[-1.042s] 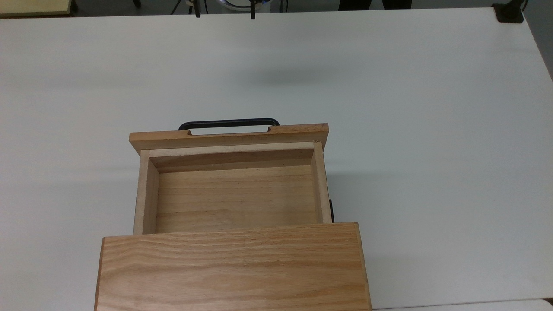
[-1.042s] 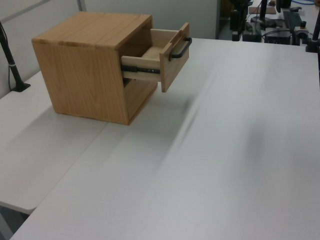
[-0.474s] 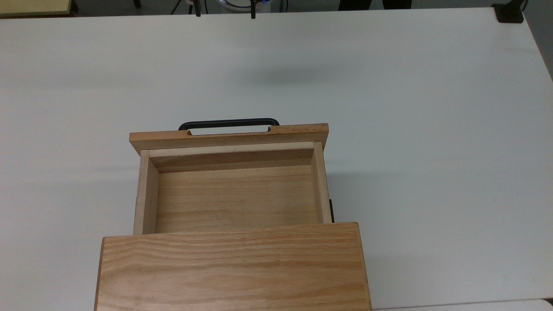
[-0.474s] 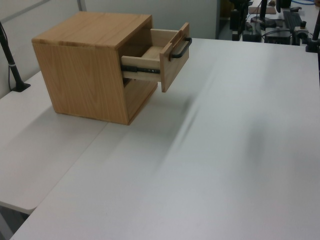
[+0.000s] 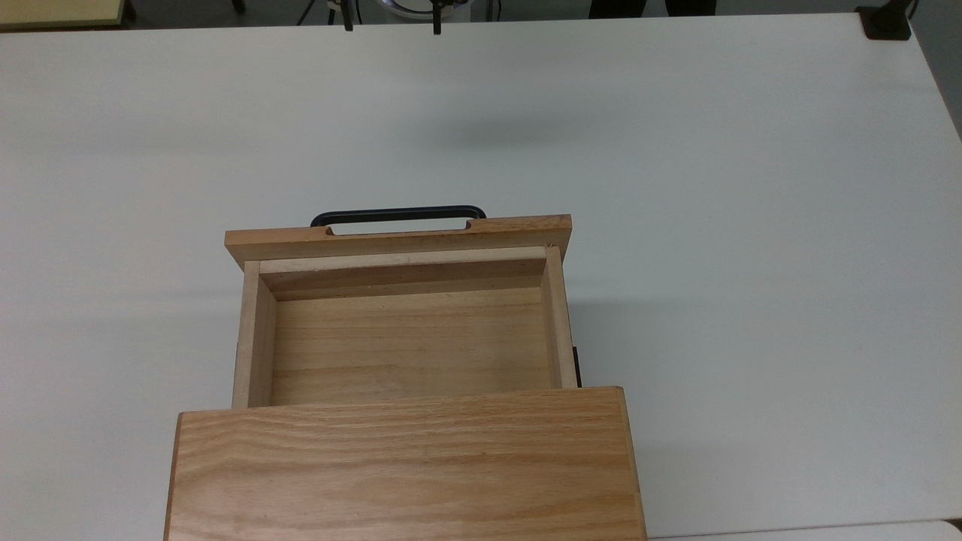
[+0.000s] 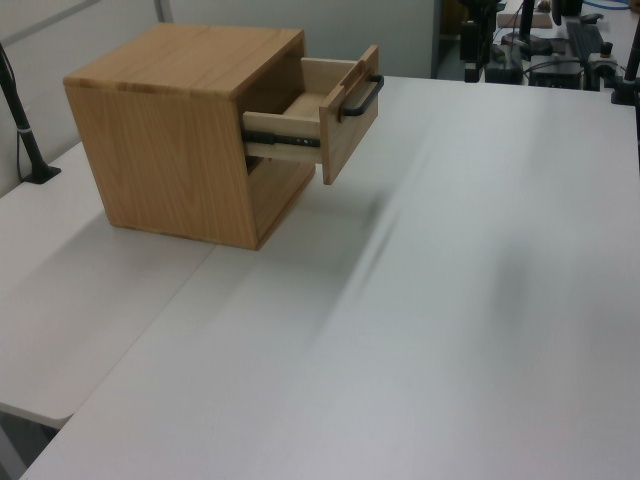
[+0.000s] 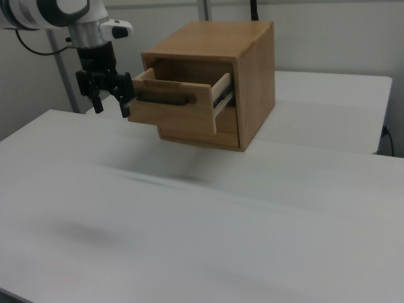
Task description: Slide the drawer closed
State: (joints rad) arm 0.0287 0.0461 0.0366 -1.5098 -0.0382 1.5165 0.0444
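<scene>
While the drawer (image 5: 406, 323) stands pulled well out of its oak-grained cabinet (image 5: 402, 466) at the lower centre of the top view, its inside lies bare and its black bar handle (image 5: 398, 216) faces the upper edge of the frame. At the upper left of the left view, the drawer (image 6: 335, 115) juts toward the frame's right, a dark slide rail (image 6: 283, 141) showing along its side. At the upper left of the right view, the gripper (image 7: 110, 104) hangs from the white arm (image 7: 57, 14), fingers pointing down with a wide gap between them, gripping nothing, just beside the drawer's front panel (image 7: 170, 107). Cabinet and drawer sit on a white table (image 7: 189, 233).
</scene>
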